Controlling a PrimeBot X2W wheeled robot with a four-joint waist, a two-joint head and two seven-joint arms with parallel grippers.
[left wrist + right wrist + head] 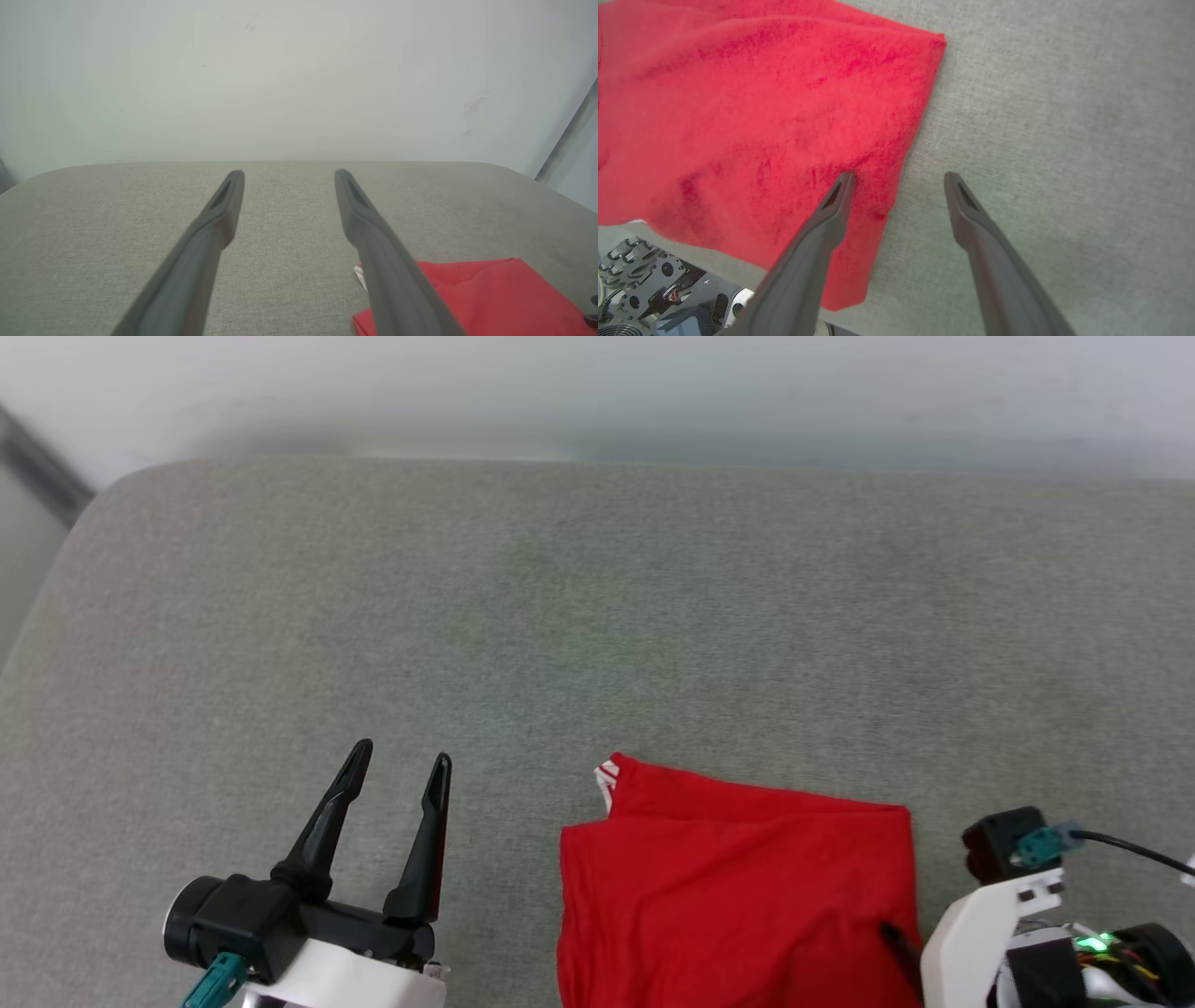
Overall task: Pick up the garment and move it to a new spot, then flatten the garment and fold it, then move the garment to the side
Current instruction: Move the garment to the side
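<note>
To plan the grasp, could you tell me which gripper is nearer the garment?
Right. The right gripper straddles the edge of the garment; the left gripper is apart, over the cushion.

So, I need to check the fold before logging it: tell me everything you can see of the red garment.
The garment is plain red, soft knit-looking cloth, folded into a rough rectangle with layered edges and mild creases. A bit of red-white striped trim peeks out at its far left corner. It lies flat on the grey fabric surface, near the front edge, right of centre. The open right pincer straddles its right edge; contact is unclear.
</note>
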